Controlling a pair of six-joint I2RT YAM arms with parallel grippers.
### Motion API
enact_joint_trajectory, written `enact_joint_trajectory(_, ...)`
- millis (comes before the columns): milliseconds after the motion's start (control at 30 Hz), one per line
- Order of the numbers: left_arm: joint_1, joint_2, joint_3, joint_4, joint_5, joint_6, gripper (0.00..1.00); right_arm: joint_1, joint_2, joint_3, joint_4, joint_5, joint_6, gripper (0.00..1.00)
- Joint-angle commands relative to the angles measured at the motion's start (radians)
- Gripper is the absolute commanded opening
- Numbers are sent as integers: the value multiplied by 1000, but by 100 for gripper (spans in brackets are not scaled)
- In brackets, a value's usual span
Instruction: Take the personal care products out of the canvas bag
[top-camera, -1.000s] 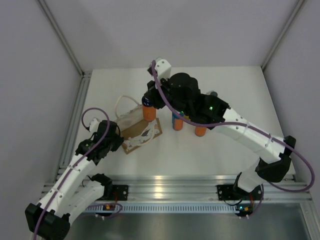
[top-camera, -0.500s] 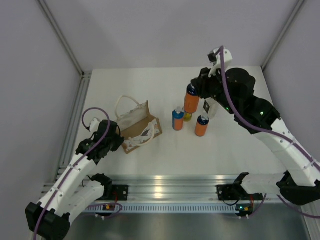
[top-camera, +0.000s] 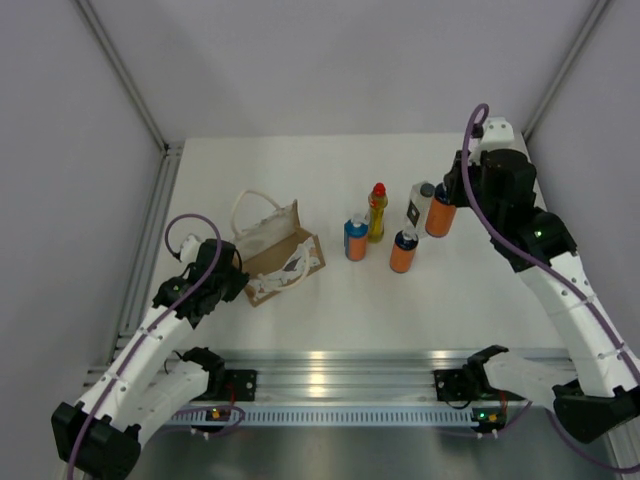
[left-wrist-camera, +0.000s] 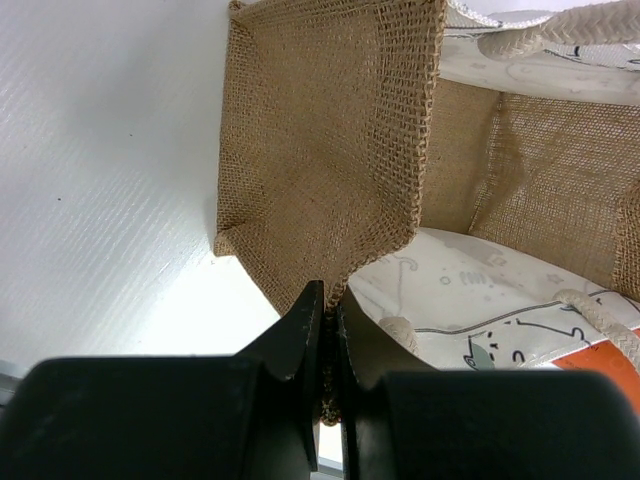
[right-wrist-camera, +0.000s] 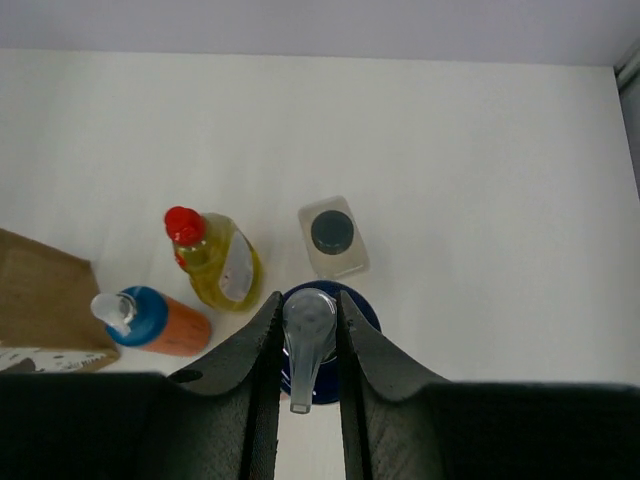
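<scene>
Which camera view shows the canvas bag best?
The top external view: it shows the whole canvas bag from above. The left wrist view shows only its fabric up close; the right wrist view shows just a brown corner.

Canvas bag (top-camera: 274, 248) on table (top-camera: 330, 310), left of four bottles (top-camera: 403, 252); fifth bottle (top-camera: 439, 216) rightmost

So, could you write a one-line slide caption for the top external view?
Right gripper grips an orange bottle near four other bottles; left gripper pinches the canvas bag.
</scene>
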Motion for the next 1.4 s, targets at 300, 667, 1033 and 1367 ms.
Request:
enact_joint_trajectory(300, 0, 16, 10, -24, 14, 23, 0, -133, -123, -289, 298, -33, 70, 0)
enact_joint_trajectory(667, 0, 14, 7, -24, 27, 20, 0, -175, -107, -487, 499, -91, 45, 0)
enact_joint_trajectory(1033, 0, 3, 8, -26, 15, 24, 0, -199, -73, -578, 556, -131, 41, 17)
enact_joint_trajectory(1367, 0, 17, 47, -24, 11, 61, 20, -198, -96, -541, 505, -128, 19, 70)
